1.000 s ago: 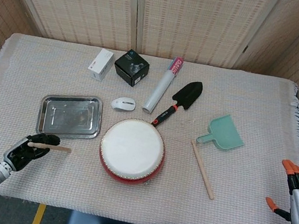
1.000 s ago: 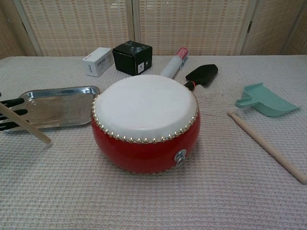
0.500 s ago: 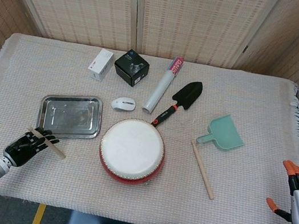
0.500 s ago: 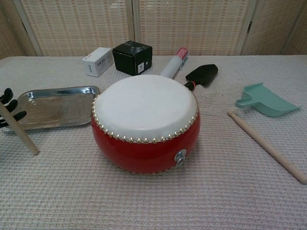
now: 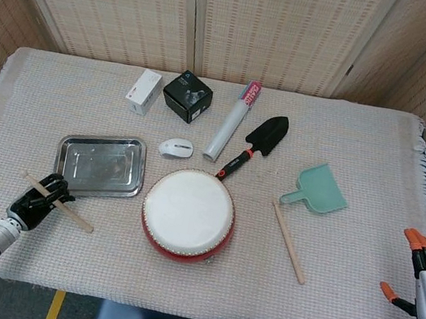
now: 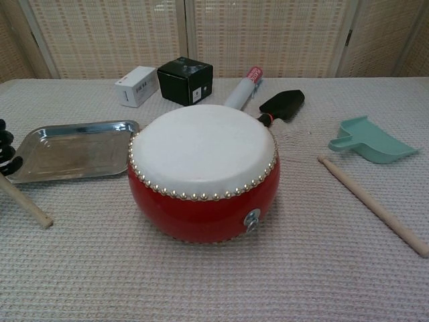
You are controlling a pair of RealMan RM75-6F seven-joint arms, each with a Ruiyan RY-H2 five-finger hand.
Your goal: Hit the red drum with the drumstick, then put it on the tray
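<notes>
The red drum (image 5: 187, 214) with a white skin stands mid-table, large in the chest view as the drum (image 6: 203, 171). My left hand (image 5: 37, 199) sits at the front left, gripping a wooden drumstick (image 5: 61, 203) that slants across it, its tip toward the drum. In the chest view only the fingers (image 6: 5, 151) show at the left edge, with the drumstick (image 6: 27, 201) below them. The steel tray (image 5: 101, 164) lies just beyond that hand. My right hand (image 5: 424, 275) hangs open off the table's right edge.
A second drumstick (image 5: 288, 241) lies right of the drum, near a green scoop (image 5: 319, 190). Behind the drum are a black trowel (image 5: 255, 145), a white mouse (image 5: 175, 148), a tube (image 5: 232, 120), a black box (image 5: 186, 94) and a white box (image 5: 143, 90).
My left hand shifted a little to the left and turned, swinging the drumstick from level to slanting, its tip farther from the drum. The right hand stayed put.
</notes>
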